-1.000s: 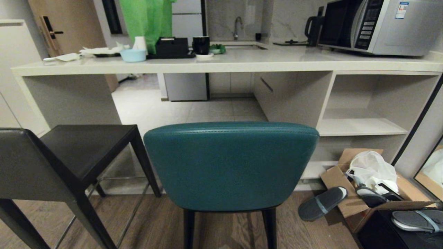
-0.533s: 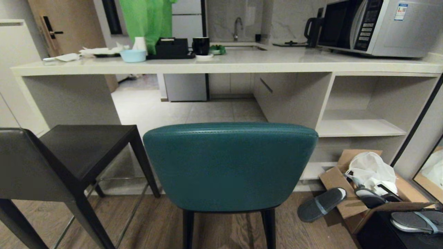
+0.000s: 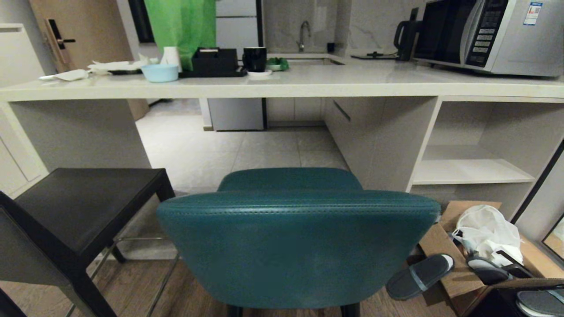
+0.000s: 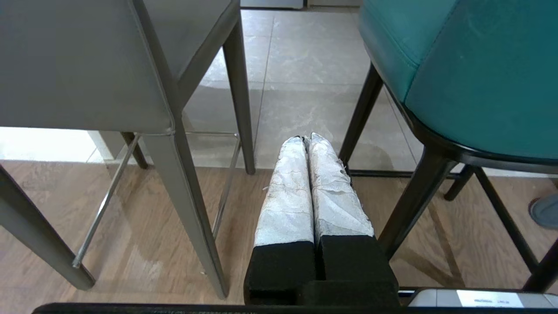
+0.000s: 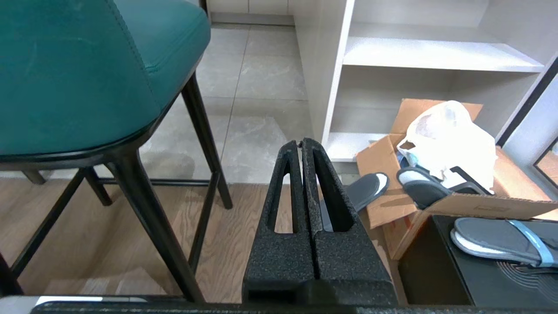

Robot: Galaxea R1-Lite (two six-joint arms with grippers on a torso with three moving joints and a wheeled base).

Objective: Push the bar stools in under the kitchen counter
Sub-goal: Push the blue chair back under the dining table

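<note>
Head view: neither tool is visible. The teal stool [image 3: 299, 246] fills the lower centre, its rounded back nearest the camera and its legs cut off by the lower edge; part of its seat shows beyond the back, short of the edge of the surface [image 3: 282, 86]. The black stool [image 3: 75, 211] stands to its left, its back cropped at the picture's corner, its seat also short of the surface. On the surface stand a microwave [image 3: 489, 33], a black mug [image 3: 254, 58] and a light blue bowl [image 3: 159, 72]. On the floor at the right lies a cardboard box [image 3: 458, 246] holding a white bag, with a slipper [image 3: 418, 276] beside it. Left wrist view: the left tool [image 4: 306, 138] is closed and empty, its wrapped fingers pressed together. It sits low between the two stools, touching neither; the black stool's legs stand on one side and the teal stool's seat and legs on the other. Right wrist view: the right tool [image 5: 301, 142] is closed and empty. It sits beside the teal stool, apart from it, with the white shelving [image 5: 436, 56] and the box on its other side.
</note>
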